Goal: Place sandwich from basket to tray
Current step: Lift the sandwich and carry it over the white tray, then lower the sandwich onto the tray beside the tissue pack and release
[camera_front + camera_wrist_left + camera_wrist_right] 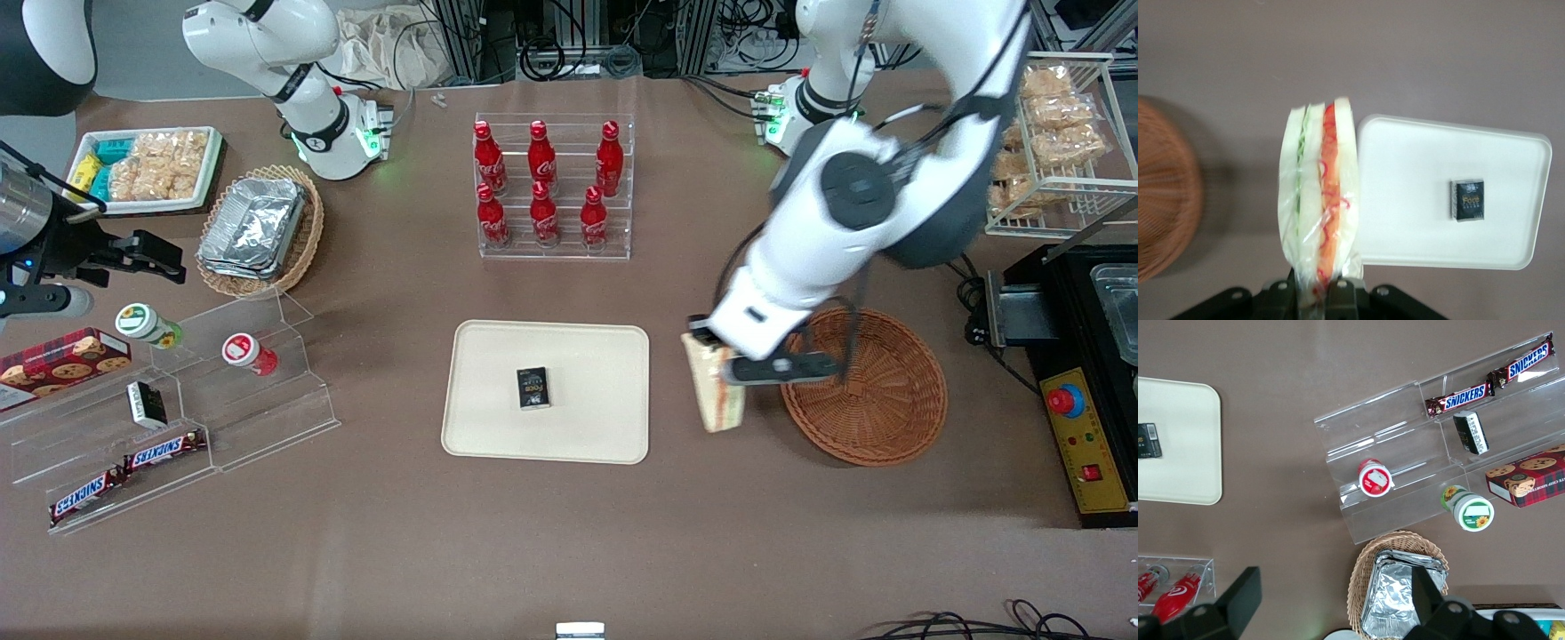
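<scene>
One sandwich (pixel 717 391) was held in the gripper (pixel 722 369) of the working arm, the fingers (pixel 1338 297) closed against its two bread faces at one end. The gripper hung above bare table between the basket (pixel 876 391) and the tray (pixel 551 356), with the sandwich clear of both. In the wrist view the wedge stood on edge, showing three pale bread layers with one green and one red-orange filling band under clear wrap; most of the tray lay just beside it.

One reddish-brown wicker basket sat toward the working arm's end of the table, with nothing visible inside it. One cream tray lay at mid-table and carried one small dark packet (pixel 532 388).

Farther from the front camera than the tray, one clear rack (pixel 554 191) held six red bottles (pixel 543 213) in two rows of three.

Toward the parked arm's end, one tan basket (pixel 302 236) held stacked foil trays (pixel 253 227), and one white tray (pixel 151 206) held snack packets. One clear stepped stand (pixel 222 400) carried two Snickers bars (pixel 164 451), one small dark box (pixel 146 404) and one red-lidded cup (pixel 246 351). One green-lidded cup (pixel 147 324) and one cookie box (pixel 62 356) also stood on it.
</scene>
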